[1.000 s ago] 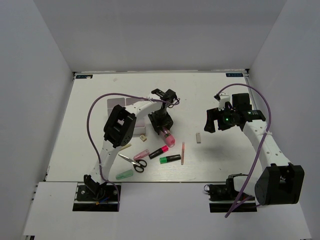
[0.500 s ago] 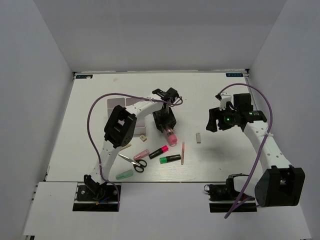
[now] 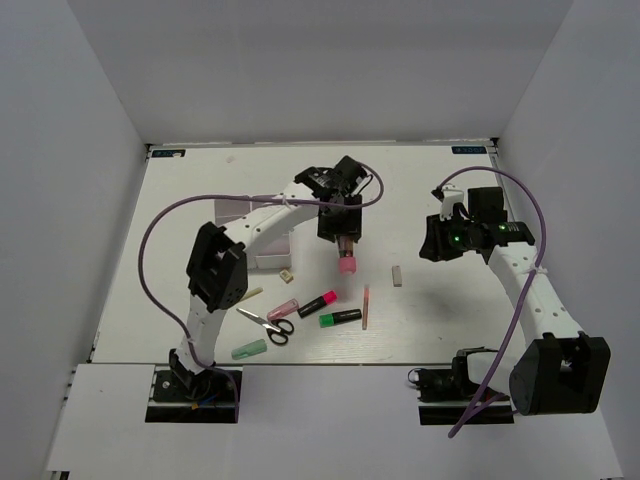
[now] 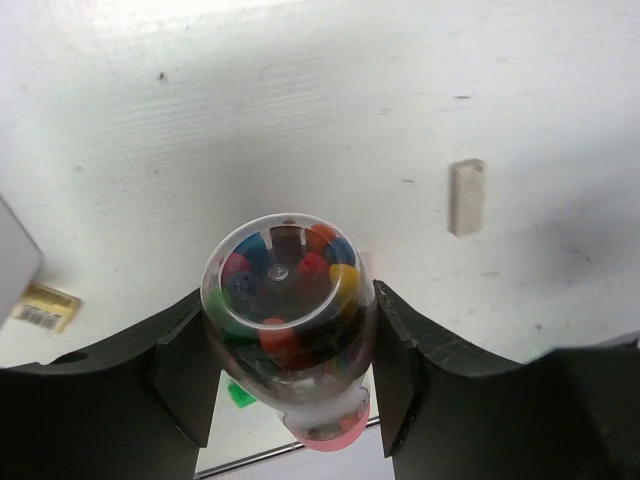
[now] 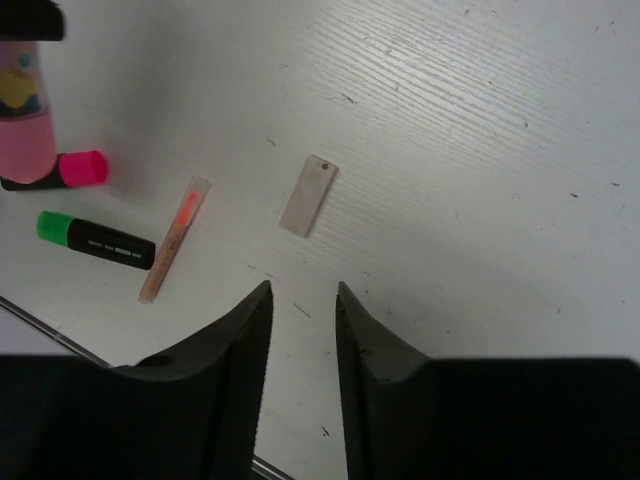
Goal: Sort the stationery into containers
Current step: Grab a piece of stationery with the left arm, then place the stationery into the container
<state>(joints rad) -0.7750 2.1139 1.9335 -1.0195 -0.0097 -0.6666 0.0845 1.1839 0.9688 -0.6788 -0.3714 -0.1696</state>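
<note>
**A:** Nine pieces lie loose on the desk, by our count: scissors, a green marker, a pink marker, a pink highlighter, a green highlighter, a pink stick, a yellow stick, a long eraser and a small eraser. We judge the sorting barely begun.

**B:** What do we have in hand?

**A:** The left end effector has its fingers clamped on a clear tube of small coloured bits, its pink cap pointing away from the wrist. The tube sits beyond the pink highlighter and just right of the tray. We judge it lifted off the desk.

**B:** And our other arm?

**A:** The right end effector grips nothing. Its fingers stand a narrow gap apart over bare desk, near the long eraser but not touching it.

**B:** What do we see in the containers?

**A:** Little. We make out only one tray, and the left arm covers most of it, so we cannot tell what its compartments hold. We cannot find the second tray at all.

**B:** So what is left?

**A:** Nearly everything, as far as we can see. The tube needs a compartment, and then all nine loose pieces near the front edge need one too. We would expect the thin sticks and the erasers to be the fiddly ones.
</note>
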